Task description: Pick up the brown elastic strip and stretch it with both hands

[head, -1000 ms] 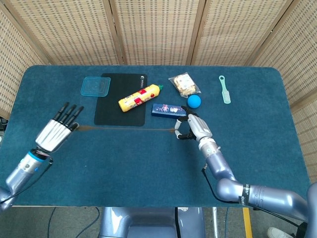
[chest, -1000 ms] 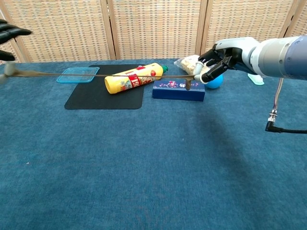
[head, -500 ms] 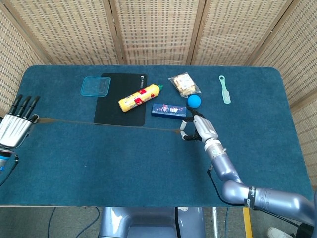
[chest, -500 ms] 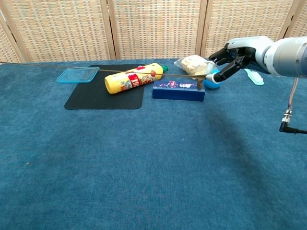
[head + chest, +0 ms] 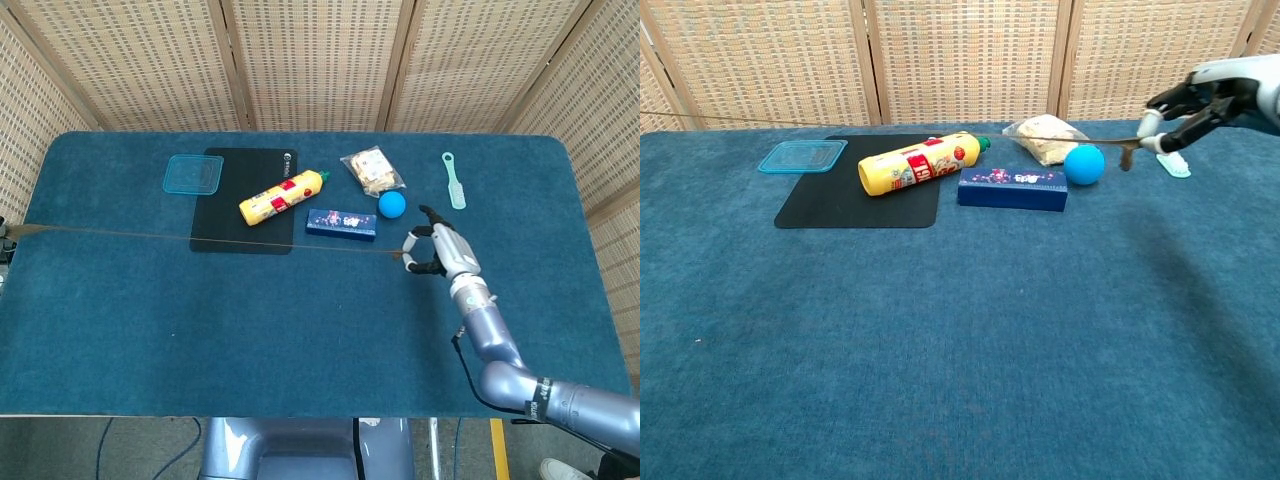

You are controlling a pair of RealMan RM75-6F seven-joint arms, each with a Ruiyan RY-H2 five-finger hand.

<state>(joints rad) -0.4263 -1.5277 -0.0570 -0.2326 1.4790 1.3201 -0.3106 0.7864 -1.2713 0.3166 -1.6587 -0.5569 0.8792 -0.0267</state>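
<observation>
The brown elastic strip (image 5: pixel 200 241) is pulled into a thin taut line across the table, from the left edge to my right hand (image 5: pixel 440 252). That hand pinches the strip's right end just right of the blue ball; in the chest view the right hand (image 5: pixel 1205 100) holds the end (image 5: pixel 1127 153) above the table. Of my left hand only a sliver (image 5: pixel 4 245) shows at the left edge of the head view, where the strip (image 5: pixel 760 120) runs out to it. The chest view does not show the left hand.
Under the strip's line lies the near part of a black mat (image 5: pixel 243 200); a yellow bottle (image 5: pixel 283 195) and a dark blue box (image 5: pixel 341 222) lie just beyond the line. A blue ball (image 5: pixel 392 204), a snack bag (image 5: pixel 372 168), a clear blue lid (image 5: pixel 193 173) and a pale green brush (image 5: pixel 453 180) sit further back.
Both hands have moved apart: the left one slid out past the table's left edge, the right one moved right past the blue ball. The strip has stretched much longer and thinner.
</observation>
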